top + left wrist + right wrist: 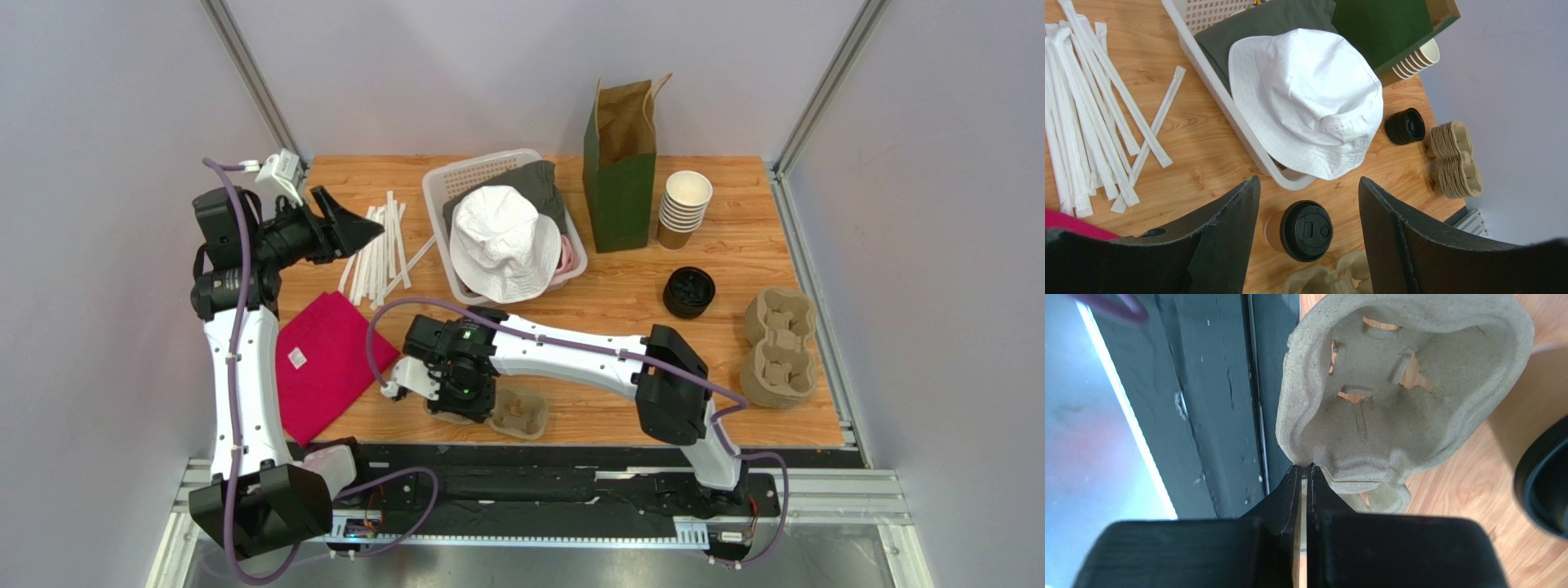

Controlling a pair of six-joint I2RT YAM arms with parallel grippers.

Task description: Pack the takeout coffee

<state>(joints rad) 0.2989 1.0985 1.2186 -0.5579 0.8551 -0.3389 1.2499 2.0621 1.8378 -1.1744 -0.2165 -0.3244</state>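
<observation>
The takeout coffee (1306, 230), a brown cup with a black lid, stands on the wood just past the basket's near corner. It is seen between the fingers of my open, empty left gripper (1309, 184), which is off to the side and points nearly level. In the top view my left gripper (356, 227) is over the straws, and the cup is hidden under my right wrist. My right gripper (1306, 468) is shut on the rim of a single pulp cup carrier (1389, 410) at the near table edge (521, 414). The lid's edge (1545, 478) shows just beyond the carrier.
A white basket (439, 208) holds a white hat (505, 243). An open green paper bag (620, 165) stands at the back, beside a stack of lidless cups (685, 202). A lid pile (689, 292), stacked carriers (779, 346), straws (380, 245) and a pink cloth (325, 361) lie around.
</observation>
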